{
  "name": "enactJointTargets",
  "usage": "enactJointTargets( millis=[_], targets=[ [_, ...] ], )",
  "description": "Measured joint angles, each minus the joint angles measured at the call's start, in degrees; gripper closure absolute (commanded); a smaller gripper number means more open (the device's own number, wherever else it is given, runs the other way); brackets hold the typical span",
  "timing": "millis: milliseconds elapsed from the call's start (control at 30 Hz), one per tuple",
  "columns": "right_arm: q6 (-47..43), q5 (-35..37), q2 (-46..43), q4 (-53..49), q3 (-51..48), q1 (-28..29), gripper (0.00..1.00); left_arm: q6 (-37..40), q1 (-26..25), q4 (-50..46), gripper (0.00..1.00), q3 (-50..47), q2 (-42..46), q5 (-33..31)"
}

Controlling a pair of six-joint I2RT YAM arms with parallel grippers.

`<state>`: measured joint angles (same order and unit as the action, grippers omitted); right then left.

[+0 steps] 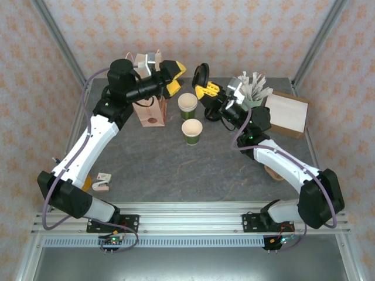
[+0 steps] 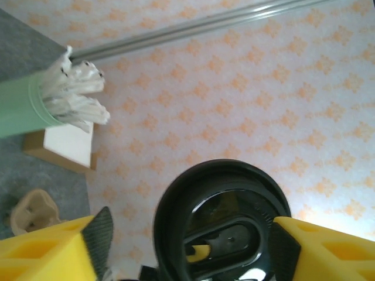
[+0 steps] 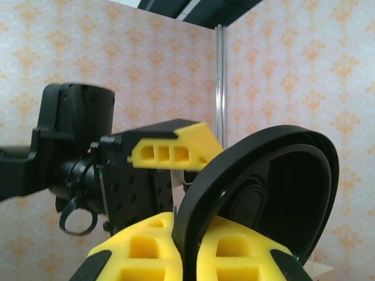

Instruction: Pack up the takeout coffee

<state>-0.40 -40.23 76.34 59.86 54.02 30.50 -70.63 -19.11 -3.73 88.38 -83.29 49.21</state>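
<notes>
Packing hardly begun: 1 lid in the air, 2 cups uncovered.
My right gripper [image 1: 206, 89] is clamped on the edge of a black lid [image 1: 201, 75], upper middle of the top view; my left gripper [image 1: 173, 79], just left of it, is spread open and empty. The upper cup [image 1: 187, 105] and lower cup [image 1: 191, 131] stand lidless on the surface [image 1: 176, 170] beside the paper bag [image 1: 149, 112]. I judge that all lidding and bagging is left to do.

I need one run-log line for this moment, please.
right hand: shut on black lid | left hand: open | far cup, near cup: no lid
</notes>
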Motion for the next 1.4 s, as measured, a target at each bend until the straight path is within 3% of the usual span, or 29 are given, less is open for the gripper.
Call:
enactJointTargets(
  millis=[67,333,1100,1233,1367,1400],
  targets=[
    [-2.3,-0.5,0.0,-0.4,0.0,0.0,1.00,0.0,0.0,-1.3,0.40,0.7,-0.4,1.9],
    [-6.8,-1.4,0.0,-1.6,1.1,1.0,1.00,1.9,-2.3,-7.1,0.43,0.9,-1.2,7.1],
    [-7.6,-2.3,1.3,-1.3,1.7,1.7,1.00,0.6,-2.1,-3.6,0.87,0.9,-1.6,8.8],
    [-8.8,-2.7,1.3,-2.5,2.0,1.7,1.00,1.6,-1.8,-4.9,0.99,1.2,-1.6,8.8],
    [-9.7,-3.0,1.3,-3.4,2.0,1.7,1.00,3.7,-1.7,-8.0,1.00,2.7,-2.1,8.5],
    [-9.9,-2.9,1.3,-3.7,2.0,1.7,0.96,4.7,-1.7,-9.3,1.00,3.4,-2.3,8.3]
  ],
)
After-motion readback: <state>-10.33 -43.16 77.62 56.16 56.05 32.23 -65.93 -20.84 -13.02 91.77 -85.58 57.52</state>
